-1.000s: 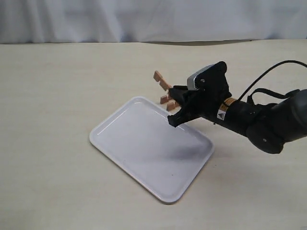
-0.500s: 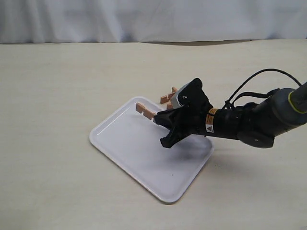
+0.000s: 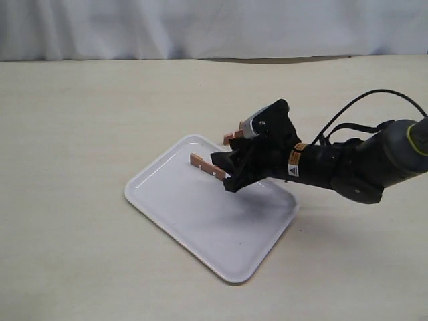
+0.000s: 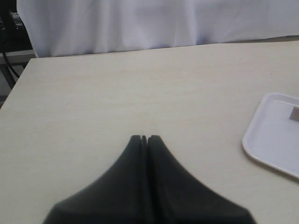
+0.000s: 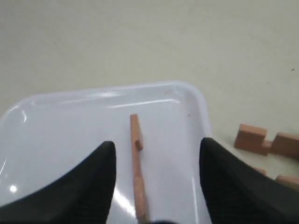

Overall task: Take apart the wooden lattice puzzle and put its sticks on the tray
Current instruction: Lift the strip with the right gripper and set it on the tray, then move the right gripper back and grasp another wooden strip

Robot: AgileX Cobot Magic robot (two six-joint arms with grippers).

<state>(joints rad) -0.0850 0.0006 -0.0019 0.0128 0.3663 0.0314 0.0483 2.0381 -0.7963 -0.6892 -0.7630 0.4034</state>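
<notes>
The white tray (image 3: pixel 194 214) lies on the table. One reddish-brown stick (image 3: pixel 204 164) rests on its far part, notches showing. My right gripper (image 3: pixel 224 172) hovers low over it, open. In the right wrist view the stick (image 5: pixel 137 163) lies between the spread fingers (image 5: pixel 88 182), touching neither, on the tray (image 5: pixel 70 126). The rest of the wooden lattice puzzle (image 3: pixel 234 136) sits on the table just beyond the tray's far edge, partly hidden by the gripper; its blocks (image 5: pixel 261 140) show off the tray's corner. My left gripper (image 4: pixel 146 138) is shut and empty above bare table.
The left wrist view catches the tray's rim (image 4: pixel 271 135) and a stick end (image 4: pixel 295 113) at one side. A white curtain (image 3: pixel 214 27) closes the table's far edge. The right arm's cable (image 3: pixel 361 110) loops above the table.
My right gripper carried a stick from the puzzle over the tray, lowered, then opened and let it go. The left gripper stayed shut.
</notes>
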